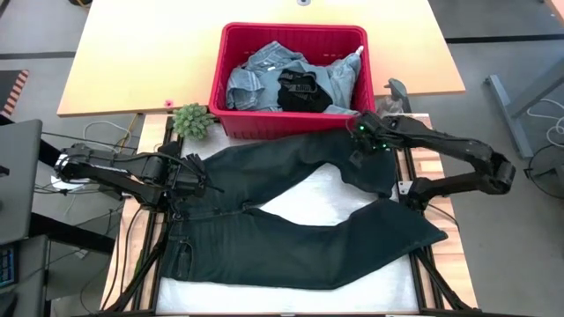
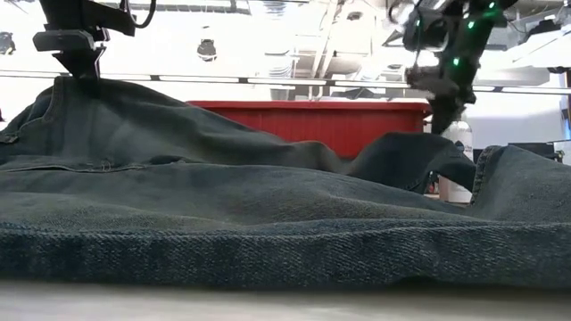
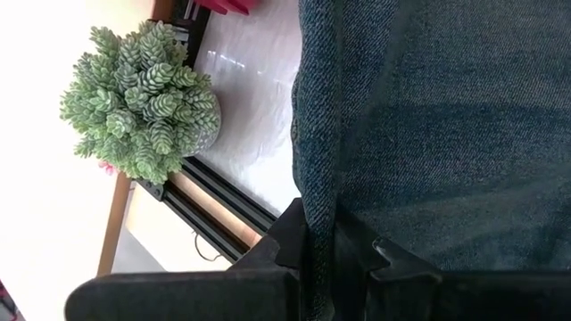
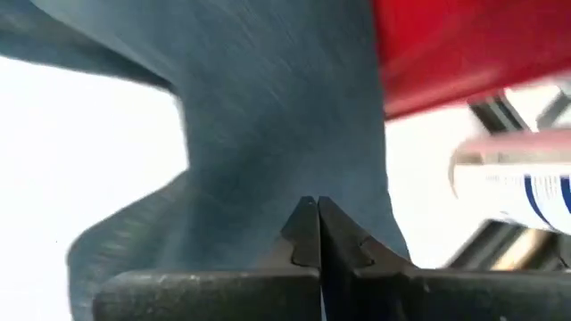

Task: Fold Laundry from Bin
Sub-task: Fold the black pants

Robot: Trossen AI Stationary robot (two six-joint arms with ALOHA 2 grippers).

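Dark jeans (image 1: 291,233) lie spread across the white work surface (image 1: 291,295) in front of me, waistband toward my left side, two legs running toward my right. The upper leg arcs up close to the bin's front wall; the lower leg ends in a wide hem near the right edge. Between the legs, a wedge of bare white surface shows.

My left gripper (image 1: 189,176) sits at the waistband corner, fingers pinched together on the denim. In the left wrist view the cloth edge runs straight down between my two dark fingers (image 3: 393,263), clamped there. In the low view that corner (image 2: 67,85) is lifted into a peak under the gripper, above the rest of the fabric.

My right gripper (image 1: 363,145) is at the end of the upper leg, just beside the bin's front right corner. Fingers (image 4: 303,234) pressed tight together, tips meeting; denim lies right behind and around them, but no fold of the leg is pinched at the tips. The low view shows the leg (image 2: 401,156) humped up beneath this gripper.

The red bin (image 1: 225,79) stands beyond the jeans on the light wooden table (image 1: 123,62). Inside: light blue denim pieces (image 1: 256,75) heaped around a black garment (image 1: 300,92).

A small green plant (image 1: 192,121) stands beside the bin's front left corner. A white spray bottle (image 4: 517,192) is near my right gripper, blurred.
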